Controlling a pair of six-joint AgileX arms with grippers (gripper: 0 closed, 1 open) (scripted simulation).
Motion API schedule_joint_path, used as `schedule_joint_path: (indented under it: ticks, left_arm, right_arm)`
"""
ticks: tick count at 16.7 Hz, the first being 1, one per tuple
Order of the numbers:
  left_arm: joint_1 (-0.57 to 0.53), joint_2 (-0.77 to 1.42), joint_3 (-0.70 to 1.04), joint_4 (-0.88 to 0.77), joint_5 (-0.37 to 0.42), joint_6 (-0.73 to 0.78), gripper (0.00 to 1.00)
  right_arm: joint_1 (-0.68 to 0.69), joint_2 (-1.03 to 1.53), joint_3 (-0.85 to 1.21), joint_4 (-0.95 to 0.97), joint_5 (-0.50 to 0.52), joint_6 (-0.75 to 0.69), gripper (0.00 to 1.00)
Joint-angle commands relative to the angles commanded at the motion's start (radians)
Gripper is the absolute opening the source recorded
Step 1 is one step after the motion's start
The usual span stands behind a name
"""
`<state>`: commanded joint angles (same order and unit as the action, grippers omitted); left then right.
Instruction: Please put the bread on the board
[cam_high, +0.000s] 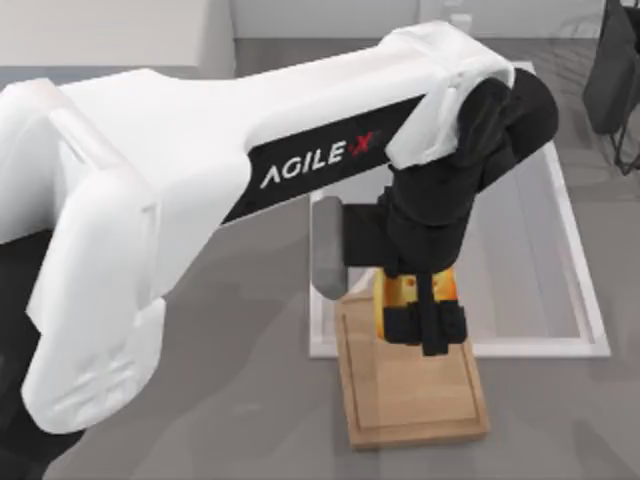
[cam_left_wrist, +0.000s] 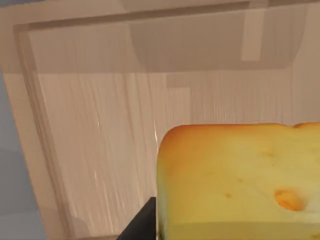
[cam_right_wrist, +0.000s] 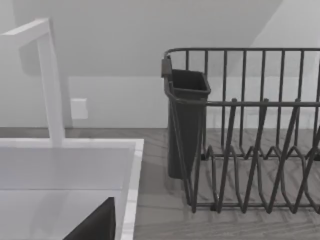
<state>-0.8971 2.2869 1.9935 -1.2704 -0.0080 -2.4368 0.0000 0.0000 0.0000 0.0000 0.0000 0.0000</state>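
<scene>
A: Where's the bread (cam_high: 412, 290) against the board (cam_high: 410, 385)?

B: Held up over the board's far end, the end next to the white sink (cam_high: 580, 300). Clamped between the fingers of the left gripper (cam_high: 425, 325), not resting on the wood as far as can be judged from above. From the left wrist view, bread (cam_left_wrist: 240, 180) close up, with the board's grain and edge groove (cam_left_wrist: 90, 150) spread out beneath it.

A: So which way from here?

B: Straight down, by the look of it. Already above the board, only just inside the far edge. Maybe a nudge toward the board's middle first, to keep clear of the groove.

A: Long axis?

B: Board's long side pointing away from the sink, toward the near table edge. Bread's own axis hard to tell with the fingers in front.

A: Arm pose?

B: Left arm stretched from beyond the board's left side, wrist bent over, fingers pointing down at the wood.

A: And the right arm?

B: Parked off beyond the sink, looking at a dark dish rack (cam_right_wrist: 250, 140) and the sink's rim (cam_right_wrist: 132, 165). Fingers: cannot tell.
</scene>
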Motion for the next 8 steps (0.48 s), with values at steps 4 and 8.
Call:
schedule_joint_path:
  ticks: [4,8]
  left_arm:
    - [0.000,-0.004,-0.003,0.000,0.001,0.003,0.00]
    - [0.001,0.003,-0.037,0.042,0.001,0.005,0.00]
  right_arm:
    - [0.000,0.000,0.000,0.000,0.000,0.000,1.00]
    - [0.000,0.000,0.000,0.000,0.000,0.000,1.00]
